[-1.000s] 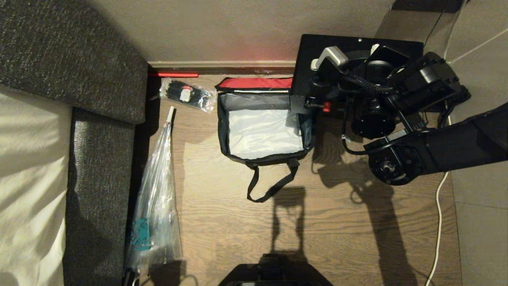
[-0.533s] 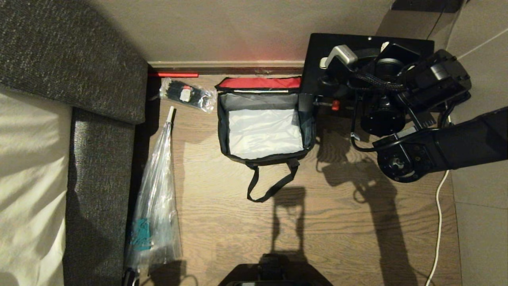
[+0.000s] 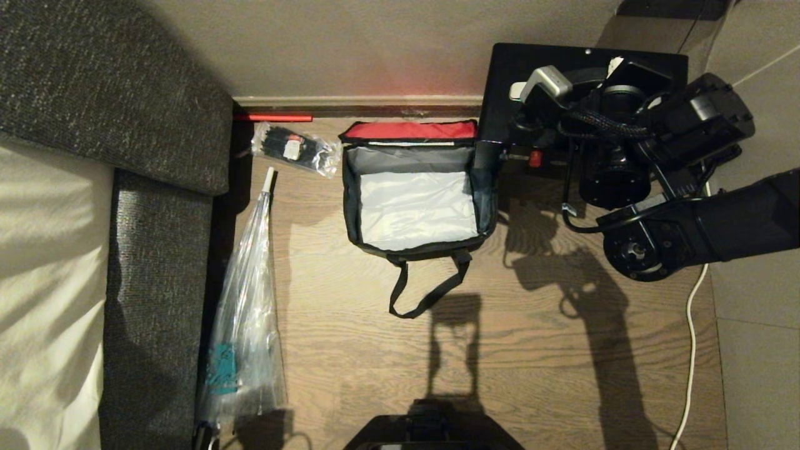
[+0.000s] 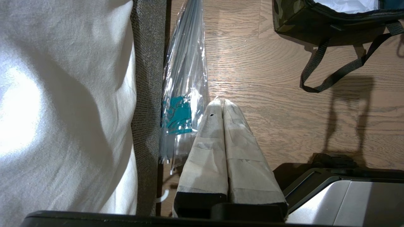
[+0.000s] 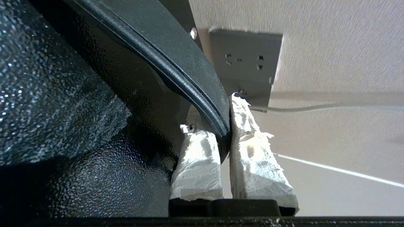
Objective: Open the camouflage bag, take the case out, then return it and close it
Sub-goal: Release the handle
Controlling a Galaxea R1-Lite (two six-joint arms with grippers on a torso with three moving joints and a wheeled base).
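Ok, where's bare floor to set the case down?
Bare wood lies in front of the camouflage bag, past its strap, and right of it under the right gripper, which holds the case. Left is crowded: clear plastic bag, sofa.

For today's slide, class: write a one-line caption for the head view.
Right gripper holds the black case lifted beside the open, emptied camouflage bag on the wooden floor.

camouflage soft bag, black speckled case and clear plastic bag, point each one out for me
camouflage soft bag [image 3: 415, 211]: head view, pale lining of its open inside.
black speckled case [image 3: 500, 94]: head view, flat side beside the arm.
clear plastic bag [image 3: 247, 312]: head view, middle of its length.
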